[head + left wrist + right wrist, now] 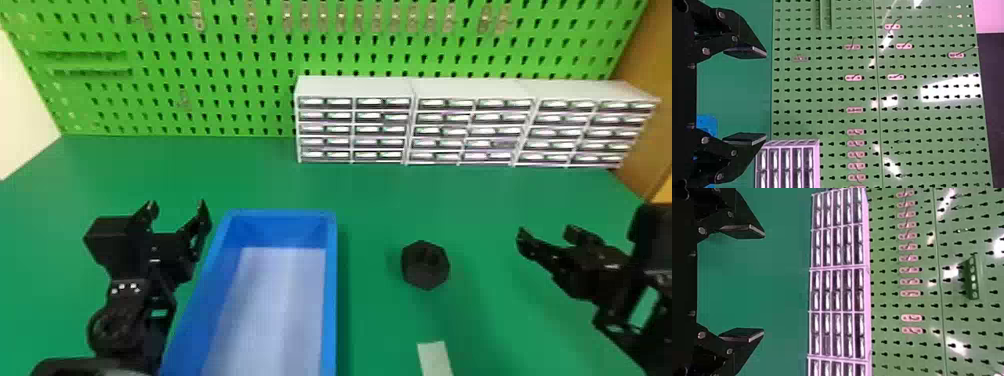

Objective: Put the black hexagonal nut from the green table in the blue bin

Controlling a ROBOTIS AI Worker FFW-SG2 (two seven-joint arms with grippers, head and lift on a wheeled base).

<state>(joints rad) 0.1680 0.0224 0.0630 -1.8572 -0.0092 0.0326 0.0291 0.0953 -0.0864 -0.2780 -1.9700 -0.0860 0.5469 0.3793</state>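
Observation:
The black hexagonal nut (425, 265) lies on the green table (370, 200), between the blue bin and my right gripper. To its left stands the blue bin (330, 300), with a pale bottom and nothing seen inside. My left gripper (177, 210) is open beside the bin's far left corner, above the table; in the left wrist view the left gripper (766, 96) has nothing between its spread fingers, and a piece of the bin (707, 123) shows. My right gripper (547, 232) is right of the nut, apart from it. The right wrist view has the right gripper (764, 284) open and empty.
White drawer cabinets (470, 90) line the back right of the table, against a green pegboard (200, 55) with small metal hooks. A pale strip (434, 357) lies at the near edge, in front of the nut. A wooden panel (650, 100) stands at the far right.

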